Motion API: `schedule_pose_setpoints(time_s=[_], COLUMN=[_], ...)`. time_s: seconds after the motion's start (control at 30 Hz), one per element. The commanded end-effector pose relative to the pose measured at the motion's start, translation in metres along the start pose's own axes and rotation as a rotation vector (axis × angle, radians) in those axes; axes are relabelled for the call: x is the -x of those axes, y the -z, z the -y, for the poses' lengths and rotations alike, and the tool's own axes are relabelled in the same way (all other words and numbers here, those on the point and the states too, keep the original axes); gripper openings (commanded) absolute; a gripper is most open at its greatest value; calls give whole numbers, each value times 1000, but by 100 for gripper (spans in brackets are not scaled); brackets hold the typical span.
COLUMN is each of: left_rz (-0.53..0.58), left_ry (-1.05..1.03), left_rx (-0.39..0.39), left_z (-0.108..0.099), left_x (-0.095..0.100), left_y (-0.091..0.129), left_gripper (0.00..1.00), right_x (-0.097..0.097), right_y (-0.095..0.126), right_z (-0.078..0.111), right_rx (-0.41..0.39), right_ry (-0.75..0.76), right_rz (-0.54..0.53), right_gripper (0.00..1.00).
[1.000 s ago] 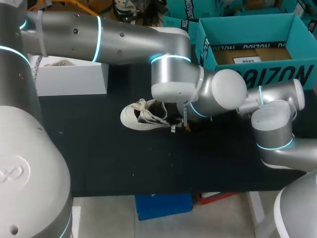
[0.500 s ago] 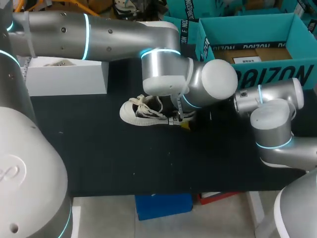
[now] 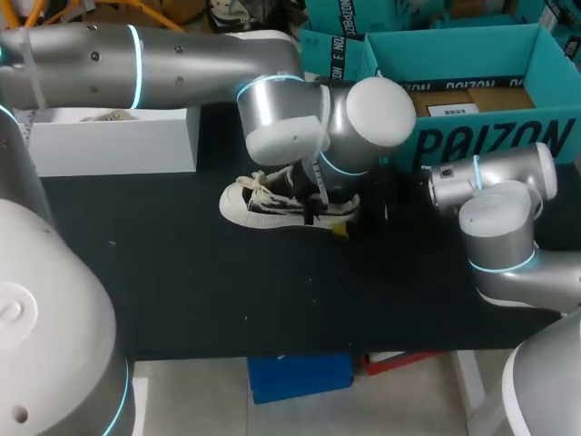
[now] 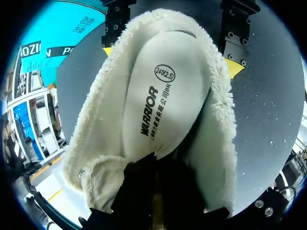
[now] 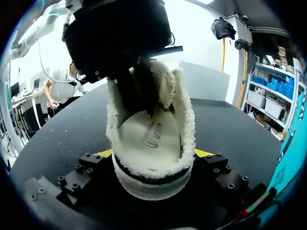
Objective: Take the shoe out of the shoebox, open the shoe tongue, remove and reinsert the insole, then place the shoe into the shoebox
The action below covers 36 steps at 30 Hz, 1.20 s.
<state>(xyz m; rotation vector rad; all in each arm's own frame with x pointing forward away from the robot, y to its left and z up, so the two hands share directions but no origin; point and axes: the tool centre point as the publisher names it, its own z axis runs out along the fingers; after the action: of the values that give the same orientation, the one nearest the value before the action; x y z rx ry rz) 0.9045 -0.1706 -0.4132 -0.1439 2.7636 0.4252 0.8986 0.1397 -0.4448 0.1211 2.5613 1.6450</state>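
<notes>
Black table (image 3: 182,291), right fingers (image 5: 104,153) clamp shoe (image 3: 263,204), insole (image 4: 163,105) visible in wrist views only

Left arm (image 3: 290,127) covers shoe (image 3: 259,202) opening; table (image 3: 163,263) beside toe open.

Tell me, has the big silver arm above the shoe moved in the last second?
Yes. The left arm has swung toward the view's left, away from the teal shoebox and nearer the white box; the shoe has barely shifted.
</notes>
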Motion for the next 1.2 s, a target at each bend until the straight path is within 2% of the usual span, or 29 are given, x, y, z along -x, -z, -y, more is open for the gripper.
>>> schedule_pose_setpoints(time_s=[0.03,0.27,0.43,0.57,0.8,1.2], left_rz=[-79,-205,-306,-355,-361,-293], left_ry=[4,36,54,53,29,18], left_rx=[-100,-232,-297,-320,-335,-355], left_z=[-11,-13,-11,-7,-2,21], left_x=[16,3,-6,-16,-24,-16], left_y=[-126,-79,-60,-47,-21,27], left_gripper=[0,0,0,0,0,0], right_x=[-3,-3,-3,-3,-3,-3], right_y=[1,1,1,1,1,1], right_z=[1,1,1,1,1,1], right_rx=[-1,-1,-1,-1,-1,-1], right_ry=[0,0,0,0,0,0], right_rz=[-1,-1,-1,-1,-1,-1], right_gripper=[0,0,0,0,0,0])
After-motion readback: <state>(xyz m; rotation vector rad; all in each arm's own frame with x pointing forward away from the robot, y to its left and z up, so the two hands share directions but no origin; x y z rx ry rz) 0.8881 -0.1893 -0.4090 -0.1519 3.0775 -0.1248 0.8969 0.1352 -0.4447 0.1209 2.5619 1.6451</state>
